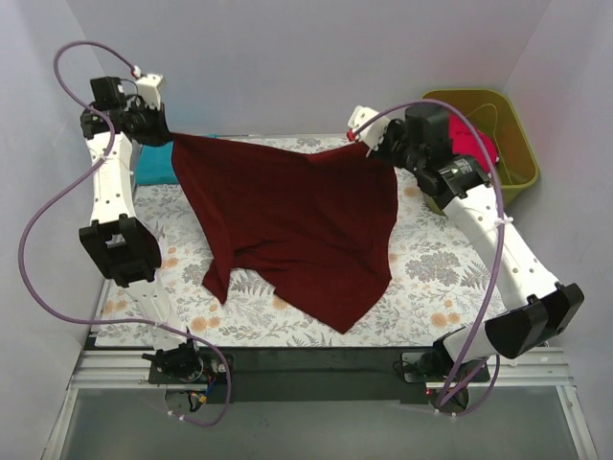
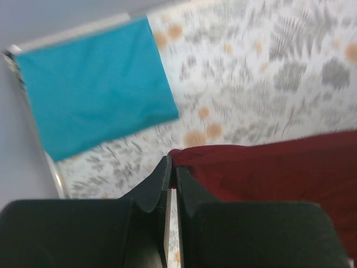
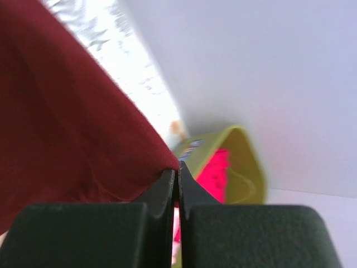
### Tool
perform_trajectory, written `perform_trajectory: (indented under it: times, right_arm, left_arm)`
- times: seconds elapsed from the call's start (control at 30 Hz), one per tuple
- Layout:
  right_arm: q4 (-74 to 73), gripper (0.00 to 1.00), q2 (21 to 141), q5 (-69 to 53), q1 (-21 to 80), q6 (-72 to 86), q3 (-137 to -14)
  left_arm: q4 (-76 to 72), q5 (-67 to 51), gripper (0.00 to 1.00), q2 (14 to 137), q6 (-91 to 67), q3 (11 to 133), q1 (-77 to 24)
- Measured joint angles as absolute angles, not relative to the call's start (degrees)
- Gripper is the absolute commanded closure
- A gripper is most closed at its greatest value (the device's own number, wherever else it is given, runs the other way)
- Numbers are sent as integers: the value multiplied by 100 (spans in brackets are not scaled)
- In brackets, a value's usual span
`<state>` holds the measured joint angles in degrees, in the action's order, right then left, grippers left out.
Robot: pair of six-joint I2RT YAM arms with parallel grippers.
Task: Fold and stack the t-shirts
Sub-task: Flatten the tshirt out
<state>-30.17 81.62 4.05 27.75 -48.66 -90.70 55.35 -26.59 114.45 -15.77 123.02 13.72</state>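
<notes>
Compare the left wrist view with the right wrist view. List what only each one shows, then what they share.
Only the left wrist view shows the teal shirt, folded into a rectangle and lying flat on the floral tablecloth.

Only the right wrist view shows the olive-green tub, with the pink shirt inside it, in front of a pale wall.

Both views show the maroon shirt. Its edge is pinched in the shut fingertips of the left end effector in one view and of the right end effector in the other.
</notes>
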Motion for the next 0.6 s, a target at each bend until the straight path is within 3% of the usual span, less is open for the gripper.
perform_trajectory:
  times: [0.13,0.27,0.6]
  right_arm:
    - [-3074,99,8211,482,2589,-4993,-10092]
    - [-3122,99,8143,617,2504,-5057,-10947]
    - [-3092,99,6567,694,2486,-5065,-11354]
  left_arm:
    - [5151,-2655,100,10943,-2051,12643,1374]
    - [4626,-2567,100,9876,-2399,12223,1372]
    - [2853,-2130,100,6425,-2729,10571,1365]
